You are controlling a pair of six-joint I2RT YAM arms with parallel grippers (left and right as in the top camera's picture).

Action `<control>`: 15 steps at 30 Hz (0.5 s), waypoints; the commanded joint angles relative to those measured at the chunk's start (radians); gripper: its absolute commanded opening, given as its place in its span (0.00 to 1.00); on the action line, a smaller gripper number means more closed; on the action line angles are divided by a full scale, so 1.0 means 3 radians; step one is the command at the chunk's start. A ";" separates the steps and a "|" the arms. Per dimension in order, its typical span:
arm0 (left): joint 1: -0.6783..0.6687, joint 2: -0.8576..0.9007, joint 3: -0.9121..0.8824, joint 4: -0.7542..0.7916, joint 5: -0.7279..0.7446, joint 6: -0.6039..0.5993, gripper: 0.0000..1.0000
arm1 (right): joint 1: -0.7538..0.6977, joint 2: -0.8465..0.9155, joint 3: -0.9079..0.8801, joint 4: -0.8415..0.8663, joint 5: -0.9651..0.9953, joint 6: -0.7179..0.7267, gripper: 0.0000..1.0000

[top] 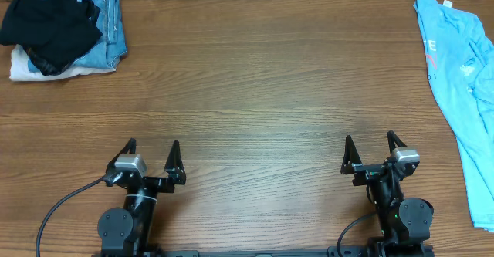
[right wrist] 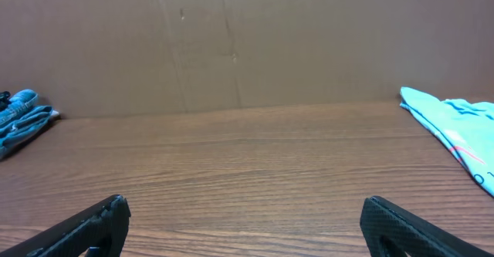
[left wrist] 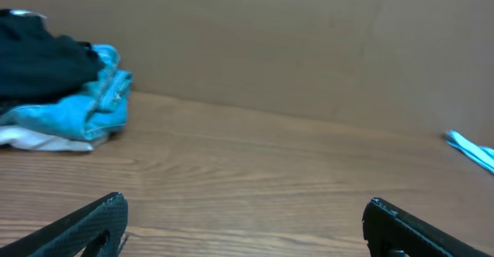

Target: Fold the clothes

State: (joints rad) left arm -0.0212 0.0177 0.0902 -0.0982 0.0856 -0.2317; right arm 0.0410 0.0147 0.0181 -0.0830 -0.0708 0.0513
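Note:
A pile of clothes sits at the far left corner: a crumpled black garment (top: 50, 21) on top of blue denim (top: 108, 18) and white cloth (top: 31, 70). The left wrist view shows the same black garment (left wrist: 38, 60) at its left edge. A light blue printed T-shirt (top: 463, 87) lies spread along the right edge, and the right wrist view catches that T-shirt (right wrist: 451, 137) too. My left gripper (top: 153, 149) and right gripper (top: 372, 144) hover near the front edge, both open and holding nothing, far from the clothes.
A brown cardboard wall (right wrist: 231, 41) stands behind the wooden table (top: 255, 95). A black cable (top: 54, 211) loops from the left gripper at the front left.

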 commanded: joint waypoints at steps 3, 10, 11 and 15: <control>0.0092 -0.0050 -0.0186 0.0220 -0.0318 0.0064 1.00 | 0.0013 -0.0038 -0.0034 0.0013 0.0031 -0.0023 1.00; 0.0257 -0.0050 -0.0286 0.0074 -0.0347 0.0103 1.00 | 0.0013 -0.0038 -0.0034 0.0013 0.0031 -0.0023 1.00; 0.0258 -0.0050 -0.0286 0.0075 -0.0347 0.0103 1.00 | 0.0013 -0.0038 -0.0034 0.0013 0.0031 -0.0023 1.00; 0.0257 -0.0050 -0.0286 0.0076 -0.0346 0.0100 1.00 | 0.0013 -0.0038 -0.0034 0.0013 0.0031 -0.0023 1.00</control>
State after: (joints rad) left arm 0.0486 0.0151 0.0105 -0.0788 0.0013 -0.2279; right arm 0.0410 0.0147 0.0181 -0.0834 -0.0708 0.0509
